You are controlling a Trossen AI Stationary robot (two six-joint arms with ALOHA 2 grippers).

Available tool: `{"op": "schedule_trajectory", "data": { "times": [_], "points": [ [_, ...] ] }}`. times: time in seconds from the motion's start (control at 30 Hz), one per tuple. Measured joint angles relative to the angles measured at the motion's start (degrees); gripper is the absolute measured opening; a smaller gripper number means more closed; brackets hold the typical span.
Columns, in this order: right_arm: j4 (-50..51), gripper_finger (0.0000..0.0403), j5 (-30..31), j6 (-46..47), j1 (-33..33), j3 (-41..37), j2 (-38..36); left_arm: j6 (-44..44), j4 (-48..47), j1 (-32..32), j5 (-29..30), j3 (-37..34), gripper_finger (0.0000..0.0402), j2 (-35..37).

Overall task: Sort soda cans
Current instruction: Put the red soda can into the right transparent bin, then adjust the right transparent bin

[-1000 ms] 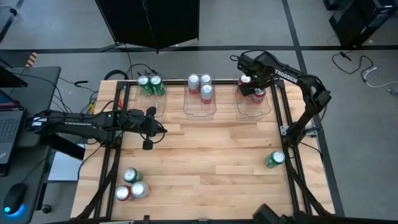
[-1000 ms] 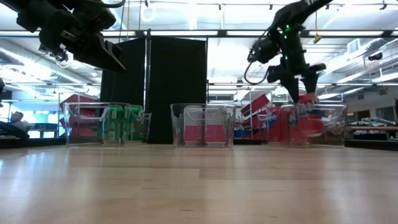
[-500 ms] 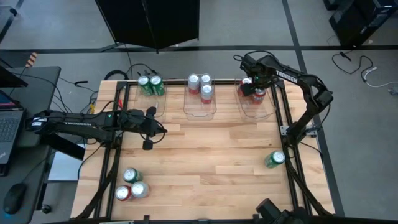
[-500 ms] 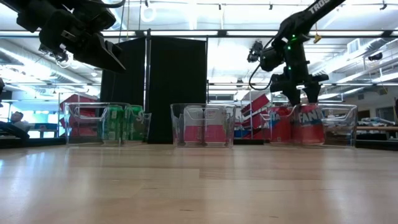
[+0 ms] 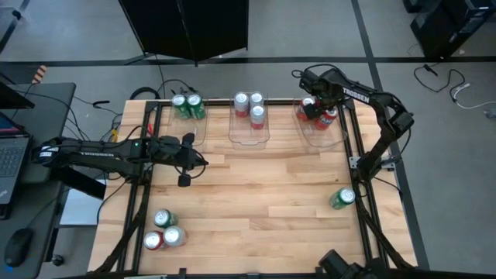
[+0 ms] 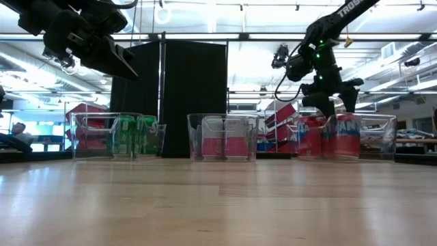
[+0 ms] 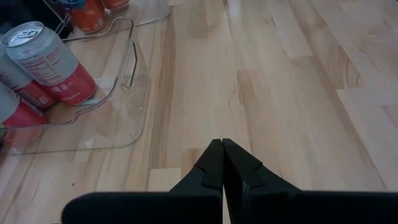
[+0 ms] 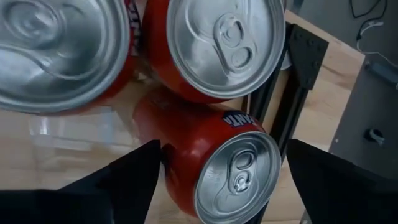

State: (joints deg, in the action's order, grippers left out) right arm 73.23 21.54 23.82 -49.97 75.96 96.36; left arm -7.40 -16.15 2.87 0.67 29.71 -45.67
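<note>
My right gripper (image 5: 319,108) (image 6: 338,108) (image 8: 224,149) hangs open over the right clear bin (image 5: 335,138). Its fingers stand on either side of the top of a red can (image 8: 217,171) (image 6: 346,137) that leans in the bin beside two other red cans (image 8: 224,43) (image 8: 56,50). Two green cans (image 5: 187,104) stand in the left bin and three silver-white cans (image 5: 250,105) in the middle bin. My left gripper (image 5: 200,160) (image 6: 130,72) (image 7: 222,152) waits shut, high over the table's left half.
A green can (image 5: 343,198) lies loose near the table's right edge. A green can (image 5: 163,218), a red can (image 5: 153,241) and a silver-white can (image 5: 173,235) stand together at the near left corner. Black frame rails (image 5: 358,155) run along both sides. Bare wood lies mid-table.
My right gripper has gone down into the right bin with the red can and set it down tilted beside the other red cans. It has then opened and let go. In the low view the bin has slid a little toward the table's right.
</note>
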Motion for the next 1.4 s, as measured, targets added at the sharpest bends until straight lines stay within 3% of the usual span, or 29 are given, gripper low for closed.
{"op": "schedule_trajectory", "data": {
  "times": [0.47,0.73,0.83,1.0,1.17,1.23,1.4],
  "points": [
    [0.29,0.0328,0.29,-3.31,3.56,0.55,-0.02,1.75,0.0,0.0,0.0,0.0,0.0001,0.0],
    [4.27,0.0306,-0.08,-4.37,8.41,9.46,-0.04,1.77,-0.01,0.0,0.0,0.0,0.0001,0.0],
    [5.79,0.0293,-4.38,-4.71,11.52,12.19,-0.13,1.79,-0.34,0.0,0.0,0.0,0.0001,0.0],
    [11.02,0.0218,-10.96,-8.37,19.83,11.27,-0.15,1.89,-3.19,-0.03,-1.56,0.0,0.0001,-0.01],
    [16.95,0.0074,-11.58,-12.65,29.73,8.15,-0.15,1.84,-2.87,-1.41,-1.64,0.0,0.0001,-0.02],
    [16.57,0.0021,-14.85,-15.41,33.06,6.95,-0.28,1.84,-2.88,-2.11,-1.7,0.0,0.0001,-0.02],
    [16.58,0.0016,-16.88,-15.98,39.09,3.9,-0.57,1.81,-2.69,-3.72,-1.61,0.0,0.0001,-0.02]
  ]
}}
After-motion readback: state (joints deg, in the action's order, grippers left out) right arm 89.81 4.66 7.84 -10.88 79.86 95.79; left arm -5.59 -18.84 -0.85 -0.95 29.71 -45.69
